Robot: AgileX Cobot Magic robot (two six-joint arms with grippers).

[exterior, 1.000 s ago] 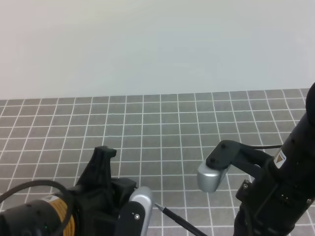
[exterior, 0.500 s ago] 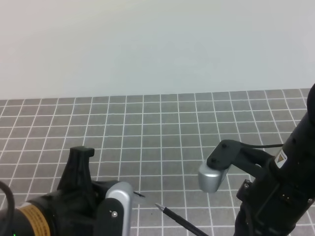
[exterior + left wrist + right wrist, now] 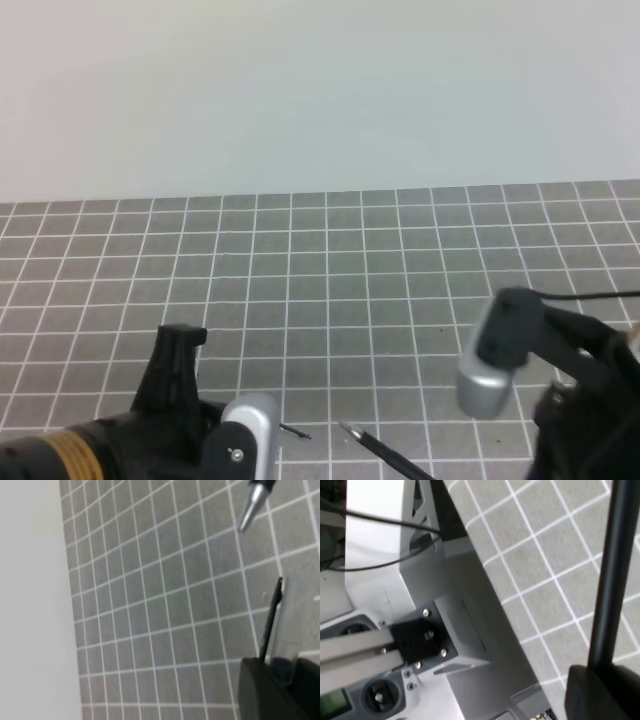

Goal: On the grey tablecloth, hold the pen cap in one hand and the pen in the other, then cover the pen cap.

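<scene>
Your left gripper [image 3: 280, 667] pinches the pen cap [image 3: 272, 615], its clip poking out above the grey tablecloth [image 3: 330, 270]. Your right gripper [image 3: 600, 690] clamps the pen [image 3: 615, 570], its silvery tip near the cap but apart, both low at the front edge.

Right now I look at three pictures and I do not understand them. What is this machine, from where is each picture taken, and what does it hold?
It is a robot with two arms, each ending in a claw. One picture looks down from above. The other two come from small cameras on the wrists, so they show each claw from very close.

The surface is a grey tablecloth with white squares. Nothing else lies loose on it in these pictures.

The right claw is shut on a thin black pen; its silver tip also shows in the view from above. The left claw grips the small black pen cap. The pen tip and the cap are close, but not yet joined.
</scene>
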